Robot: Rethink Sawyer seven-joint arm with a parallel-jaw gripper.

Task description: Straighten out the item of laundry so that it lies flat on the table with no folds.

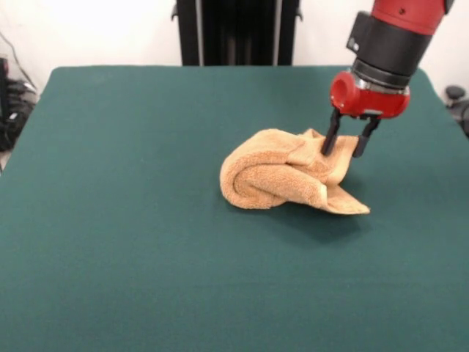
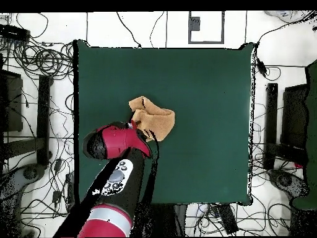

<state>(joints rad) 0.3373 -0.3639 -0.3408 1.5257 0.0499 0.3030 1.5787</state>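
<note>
The gripper (image 1: 344, 144) stands with fingers apart over the bunched towel (image 1: 282, 178), probably to pinch an edge and unroll it on the table (image 1: 132, 242).

Counter (image 1: 132, 279) open on all sides of the towel (image 1: 282, 180), the only object on it. Crumpled towel sits near centre. Tool (image 1: 344, 143) and arm (image 2: 114, 180) occupy the space over its one end.
</note>
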